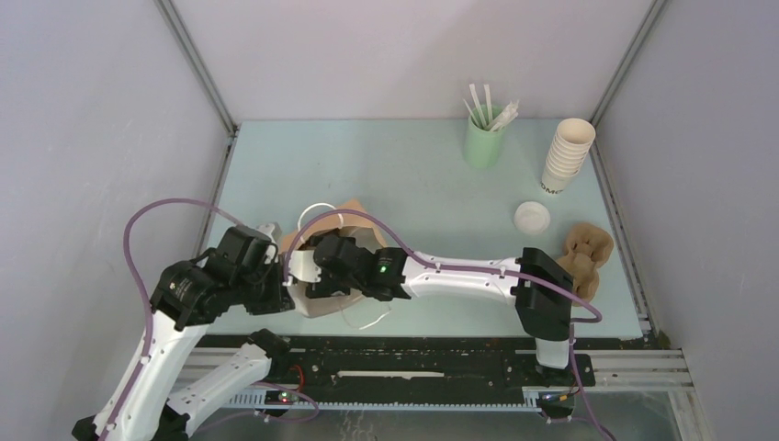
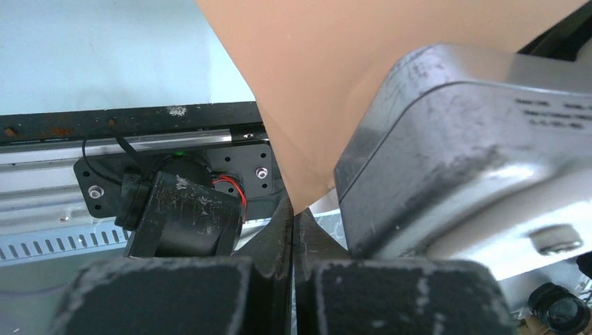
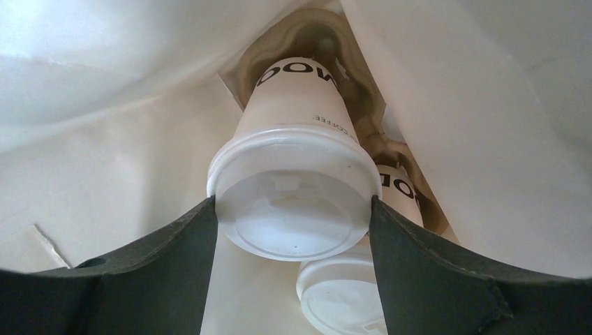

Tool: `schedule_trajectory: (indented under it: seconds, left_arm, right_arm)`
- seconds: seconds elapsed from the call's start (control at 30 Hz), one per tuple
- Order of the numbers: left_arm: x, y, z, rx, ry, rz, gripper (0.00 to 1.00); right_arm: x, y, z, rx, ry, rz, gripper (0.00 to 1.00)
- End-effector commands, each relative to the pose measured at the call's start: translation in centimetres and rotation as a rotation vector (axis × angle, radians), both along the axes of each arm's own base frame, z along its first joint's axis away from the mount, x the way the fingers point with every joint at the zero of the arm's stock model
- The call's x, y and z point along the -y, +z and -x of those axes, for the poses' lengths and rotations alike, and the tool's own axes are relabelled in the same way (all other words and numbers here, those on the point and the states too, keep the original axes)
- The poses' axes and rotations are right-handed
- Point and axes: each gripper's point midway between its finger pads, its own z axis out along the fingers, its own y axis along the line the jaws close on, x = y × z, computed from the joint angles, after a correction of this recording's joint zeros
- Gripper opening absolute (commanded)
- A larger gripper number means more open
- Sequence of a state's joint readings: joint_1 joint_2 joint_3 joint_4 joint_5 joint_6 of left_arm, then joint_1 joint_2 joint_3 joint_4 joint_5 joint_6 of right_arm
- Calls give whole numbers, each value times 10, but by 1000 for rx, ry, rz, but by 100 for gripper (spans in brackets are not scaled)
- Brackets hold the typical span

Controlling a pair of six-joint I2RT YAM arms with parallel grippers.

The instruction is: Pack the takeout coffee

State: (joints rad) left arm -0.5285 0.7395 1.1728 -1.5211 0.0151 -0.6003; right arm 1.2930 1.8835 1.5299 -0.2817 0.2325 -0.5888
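Observation:
The brown paper bag stands upright at the near middle of the table. My left gripper is shut on the bag's paper edge; in the top view it sits at the bag's left side. My right gripper is inside the bag, its fingers touching both sides of the white lid of a cream lidded cup. A second lidded cup lies just below and beside it. In the top view the right gripper's fingers are hidden in the bag mouth.
A green cup of white sticks and a tall stack of lidless cups stand at the back right. A loose white lid and a brown cardboard carrier lie at the right. The bag's white handle loops behind it.

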Motion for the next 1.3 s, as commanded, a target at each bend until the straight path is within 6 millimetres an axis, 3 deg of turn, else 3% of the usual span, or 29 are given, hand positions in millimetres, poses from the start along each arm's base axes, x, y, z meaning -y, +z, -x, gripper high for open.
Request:
schedule_trajectory:
  seconds: [0.0, 0.17, 0.3, 0.6, 0.77, 0.87, 1.0, 1.27]
  left_arm:
    - [38, 10, -8, -20, -119, 134, 0]
    - [46, 16, -14, -28, -150, 147, 0]
    - [50, 25, -17, -13, -161, 160, 0]
    - [66, 37, -17, -13, -217, 239, 0]
    - [70, 43, -17, 11, -230, 269, 0]
    - [68, 44, -17, 30, -220, 271, 0]
    - [64, 45, -19, 61, -207, 264, 0]
    - [56, 37, -15, 94, -211, 242, 0]
  right_arm:
    - [-36, 39, 10, 22, 3, -147, 47]
    - [-37, 38, -5, 40, -121, -145, 44]
    - [-24, 33, -21, 97, -226, -117, 44]
    - [-37, 46, -18, -15, -262, -261, 46]
    - [-40, 40, -13, -45, -112, -280, 55]
    - [-29, 35, -11, 8, 7, -250, 53]
    - [-23, 38, -14, 42, 43, -243, 50]
    - [-20, 36, -2, 140, 168, -209, 53]
